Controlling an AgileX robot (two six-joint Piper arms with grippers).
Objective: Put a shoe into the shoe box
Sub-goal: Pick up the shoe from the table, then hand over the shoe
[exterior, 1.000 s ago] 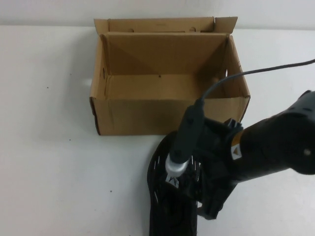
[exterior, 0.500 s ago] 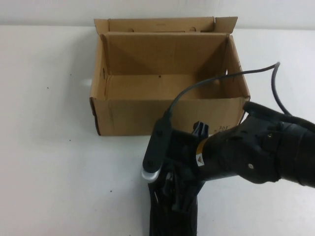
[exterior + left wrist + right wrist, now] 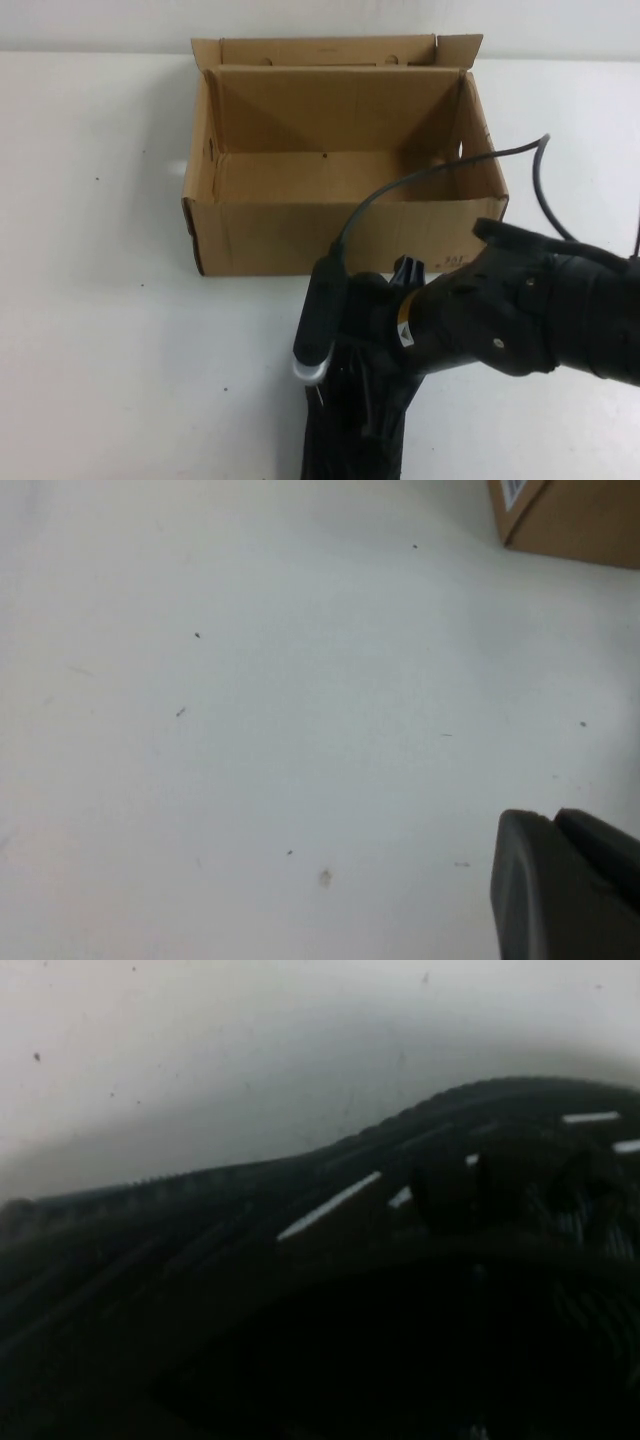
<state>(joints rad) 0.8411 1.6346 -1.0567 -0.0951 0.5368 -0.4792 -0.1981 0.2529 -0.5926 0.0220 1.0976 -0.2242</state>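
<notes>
The white surface (image 3: 100,330) carries everything here. Biggest thing on it is the cardboard shoe box (image 3: 340,215), sitting open at the top with its flaps up, so a shoe can drop straight in; it looks empty. Just in front of its near wall lies the black shoe (image 3: 345,440), on the surface, not boxed yet. The right pincer (image 3: 365,385) is right down over the shoe, presumably going for a grab, but I can't tell how its jaws stand. The left pincer (image 3: 565,885) is parked off to the side over bare surface; its jaws are shut on nothing.
</notes>
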